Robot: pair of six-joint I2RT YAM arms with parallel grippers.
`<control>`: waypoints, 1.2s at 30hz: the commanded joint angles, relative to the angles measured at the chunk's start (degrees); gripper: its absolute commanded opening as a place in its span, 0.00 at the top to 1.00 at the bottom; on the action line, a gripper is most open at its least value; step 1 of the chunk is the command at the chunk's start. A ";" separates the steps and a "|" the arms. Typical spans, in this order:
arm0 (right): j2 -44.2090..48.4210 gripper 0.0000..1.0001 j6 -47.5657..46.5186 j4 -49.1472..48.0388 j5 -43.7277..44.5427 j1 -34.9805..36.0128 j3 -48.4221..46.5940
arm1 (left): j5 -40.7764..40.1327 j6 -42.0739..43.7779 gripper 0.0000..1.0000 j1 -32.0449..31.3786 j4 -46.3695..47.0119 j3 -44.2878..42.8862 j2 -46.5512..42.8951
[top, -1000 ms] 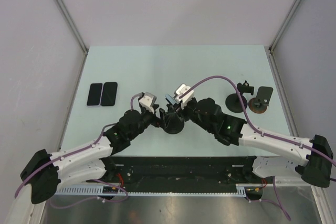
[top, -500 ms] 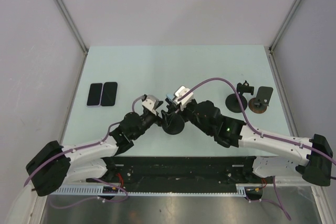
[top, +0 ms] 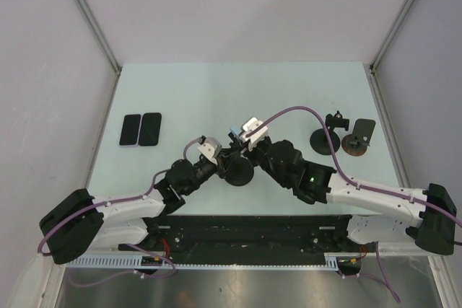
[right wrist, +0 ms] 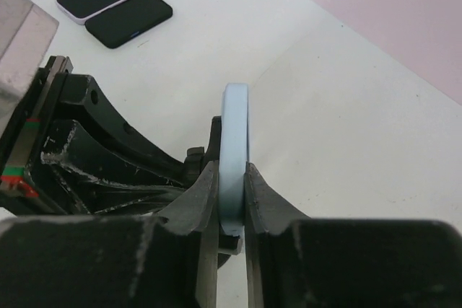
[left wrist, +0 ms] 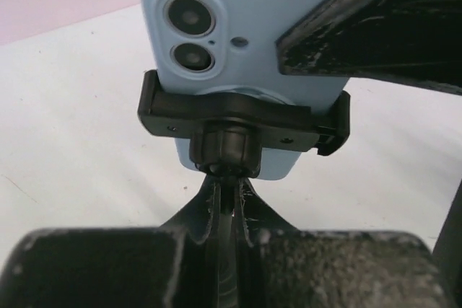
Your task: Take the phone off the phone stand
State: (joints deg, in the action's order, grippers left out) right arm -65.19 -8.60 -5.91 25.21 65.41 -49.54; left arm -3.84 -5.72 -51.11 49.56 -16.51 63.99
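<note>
A light blue phone [left wrist: 238,27] stands clamped in the black phone stand [left wrist: 238,115], its camera side facing the left wrist view. My left gripper [left wrist: 229,200] is shut on the stand's thin stem just below the clamp. My right gripper [right wrist: 232,200] is shut on the phone [right wrist: 234,135], one finger on each face at its side edge. In the top view both grippers, left [top: 216,158] and right [top: 242,142], meet over the stand's round base [top: 237,171] at the table's near middle, and only a corner of the phone [top: 235,133] shows.
Two dark phones [top: 131,130] [top: 150,129] lie side by side at the left of the table. Two more black stands [top: 323,138] [top: 359,138] sit at the right. The right arm's purple cable [top: 296,110] arcs above the table.
My left gripper has moved in and closed on the stand's stem. My right gripper has closed on the phone. Phone and stand stay in place.
</note>
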 commanded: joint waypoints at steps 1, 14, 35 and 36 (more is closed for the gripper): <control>-1.78 0.73 0.43 -3.31 3.96 0.95 0.06 | -1.87 1.06 0.99 -1.27 3.44 0.78 -0.88; -7.85 0.59 -1.33 -12.36 9.05 0.42 0.14 | -2.49 0.62 1.00 -2.85 3.44 0.96 -0.70; -7.06 1.00 -2.74 -12.46 7.75 -0.63 0.14 | -3.19 0.27 0.77 -3.29 3.44 0.78 0.44; -6.71 1.00 -3.00 -12.20 7.57 -0.28 0.14 | -3.54 0.44 0.71 -3.29 3.44 0.69 0.52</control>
State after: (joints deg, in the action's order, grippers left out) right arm -74.04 -10.74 -16.99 31.55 65.08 -49.50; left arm -7.77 -4.97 -53.63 51.35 -15.68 64.38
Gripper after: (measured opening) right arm 0.172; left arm 0.203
